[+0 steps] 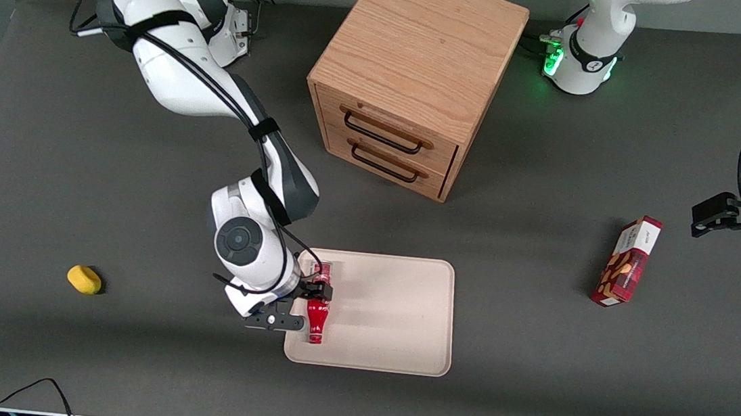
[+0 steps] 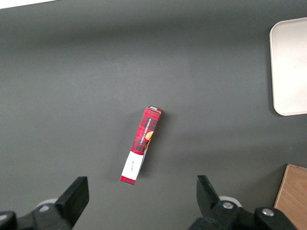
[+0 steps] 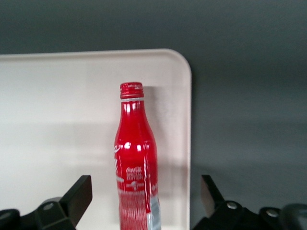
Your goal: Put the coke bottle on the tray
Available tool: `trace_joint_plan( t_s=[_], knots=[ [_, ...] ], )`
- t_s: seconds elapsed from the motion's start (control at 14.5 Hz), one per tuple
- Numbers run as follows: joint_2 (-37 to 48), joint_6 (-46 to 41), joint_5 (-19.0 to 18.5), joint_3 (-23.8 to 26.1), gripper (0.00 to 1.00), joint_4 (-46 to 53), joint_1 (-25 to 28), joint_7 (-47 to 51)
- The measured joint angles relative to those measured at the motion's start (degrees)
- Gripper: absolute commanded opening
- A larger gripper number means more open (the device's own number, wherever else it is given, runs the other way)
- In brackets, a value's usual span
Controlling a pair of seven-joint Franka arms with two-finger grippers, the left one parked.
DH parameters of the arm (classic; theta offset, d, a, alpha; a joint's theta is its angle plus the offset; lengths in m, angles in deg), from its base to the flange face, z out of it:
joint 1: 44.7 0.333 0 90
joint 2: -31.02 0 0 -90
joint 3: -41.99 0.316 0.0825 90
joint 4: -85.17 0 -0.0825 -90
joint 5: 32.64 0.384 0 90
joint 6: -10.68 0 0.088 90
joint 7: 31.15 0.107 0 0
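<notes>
Coke bottle (image 3: 135, 158) is lying flat on the tray (image 1: 395, 305) right now, along the tray's edge toward my working arm's end of the table, with its red cap pointing toward the front camera. My gripper (image 1: 316, 291) is sitting right over the bottle's middle, and from my wrist cam my fingers (image 3: 76, 196) are spread wide, one on each side of the bottle with clear gaps, so I'm not pinching anything. The bottle's body is running between them and its neck and cap are sticking out past the fingertips over the beige tray floor.

Moving outward: the tray is lying flat on the dark grey table (image 1: 76, 159), nearer the front camera than the wooden drawer cabinet (image 1: 417, 76), which has two drawers with dark handles, both looking shut. A small yellow thing (image 1: 84, 279) is sitting on the table well apart from the tray, toward my working arm's end. Toward the parked arm's end, a red snack box (image 1: 627, 270) is lying on the table, also well apart from the tray; the parked arm's wrist cam is showing it too, with a corner of the tray at that picture's edge.
</notes>
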Motion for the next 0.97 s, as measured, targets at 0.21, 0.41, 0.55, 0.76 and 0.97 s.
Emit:
trace_joint_plan(
  t_s=[0.21,0.41,0.55,0.76,0.97],
  knots=[
    [9.1,-1.7,0.0,-0.1,1.0,-6.2,-3.7,-0.1],
    [19.5,-2.1,-0.2,-0.2,1.0,-15.6,-8.4,-4.4],
    [26.5,-2.1,-0.2,-1.5,1.0,-22.3,-10.6,-8.8],
    [38.7,-2.3,-0.2,-4.9,1.0,-33.7,-11.4,-11.8],
    [50.7,-5.9,2.3,-7.0,1.0,-42.9,-11.4,-14.2]
  ],
)
